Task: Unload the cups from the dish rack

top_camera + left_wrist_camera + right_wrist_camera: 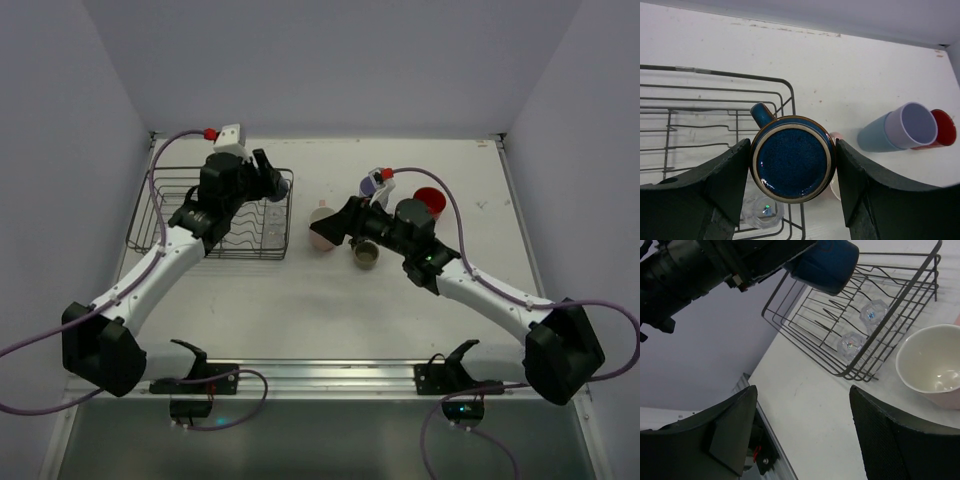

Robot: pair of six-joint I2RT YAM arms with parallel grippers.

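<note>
My left gripper is shut on the small blue cup and holds it in the air over the right end of the black wire dish rack. In the left wrist view the cup's glazed base faces the camera between both fingers, handle pointing up-left. My right gripper is open and empty beside the pale pink cup. The olive-brown mug, the red mug and the tall lavender tumbler stand on the table right of the rack.
Two clear glass pieces lie in the rack's near corner. The pink cup stands just right of the rack. The left arm reaches over the rack, the right one over the middle of the table. Walls close in at the back and sides.
</note>
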